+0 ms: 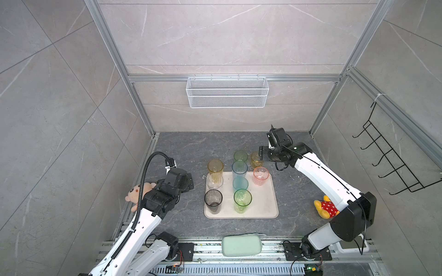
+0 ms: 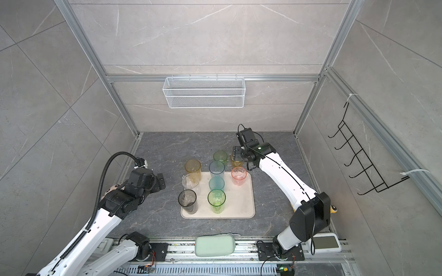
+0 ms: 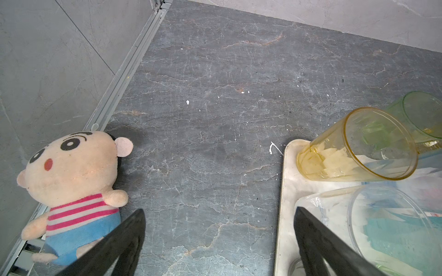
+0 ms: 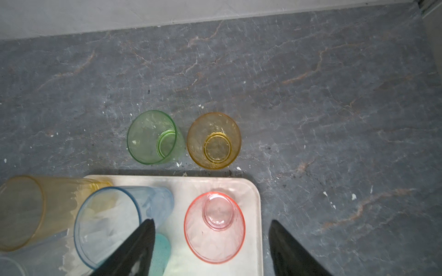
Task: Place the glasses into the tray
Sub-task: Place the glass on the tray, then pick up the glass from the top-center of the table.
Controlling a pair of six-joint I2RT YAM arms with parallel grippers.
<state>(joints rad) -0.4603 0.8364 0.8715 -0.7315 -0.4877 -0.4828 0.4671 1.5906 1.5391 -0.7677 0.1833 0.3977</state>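
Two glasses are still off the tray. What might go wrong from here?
The right gripper hangs open well clear of the pink glass, which sits near a corner of the tray; a later low pass may clip it over the rim.
The short green glass and short amber glass stand close together on the table; a jaw reaching for one may knock the other.
The tall pale blue glass crowds the tray's far edge, leaving little landing room.
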